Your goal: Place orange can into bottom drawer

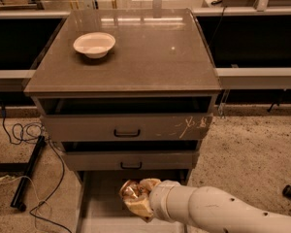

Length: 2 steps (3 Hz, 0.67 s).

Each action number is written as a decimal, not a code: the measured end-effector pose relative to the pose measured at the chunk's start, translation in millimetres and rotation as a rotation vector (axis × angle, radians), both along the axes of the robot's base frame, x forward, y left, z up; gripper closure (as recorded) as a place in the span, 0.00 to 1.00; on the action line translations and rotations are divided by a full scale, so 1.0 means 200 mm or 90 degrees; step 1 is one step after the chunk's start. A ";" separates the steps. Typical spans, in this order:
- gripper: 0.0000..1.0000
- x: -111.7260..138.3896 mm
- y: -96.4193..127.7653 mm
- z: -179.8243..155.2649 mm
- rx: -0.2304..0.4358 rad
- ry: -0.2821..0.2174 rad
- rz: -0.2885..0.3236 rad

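White, up and left of the fingers [139,208]: sitting unneeded on the cabinet top [155,57] as the white bowl [94,43]. Lying pulled out beneath them as the bottom drawer [98,212], ready to receive. Clenching the orange can [130,190] with the gripper [136,199], hanging it just over that grey floor, likely for lowering rather than dropping. Reaching in from their right on the pale arm [223,212].
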State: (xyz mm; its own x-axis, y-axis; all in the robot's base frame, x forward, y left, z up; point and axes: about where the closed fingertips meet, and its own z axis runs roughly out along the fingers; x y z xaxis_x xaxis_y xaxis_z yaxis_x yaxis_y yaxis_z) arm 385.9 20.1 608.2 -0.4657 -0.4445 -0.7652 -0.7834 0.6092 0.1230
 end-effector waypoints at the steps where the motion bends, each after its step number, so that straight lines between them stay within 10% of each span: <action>1: 1.00 0.01 0.01 -0.07 0.000 -0.027 0.007; 2: 1.00 0.03 -0.01 -0.17 -0.009 -0.048 0.016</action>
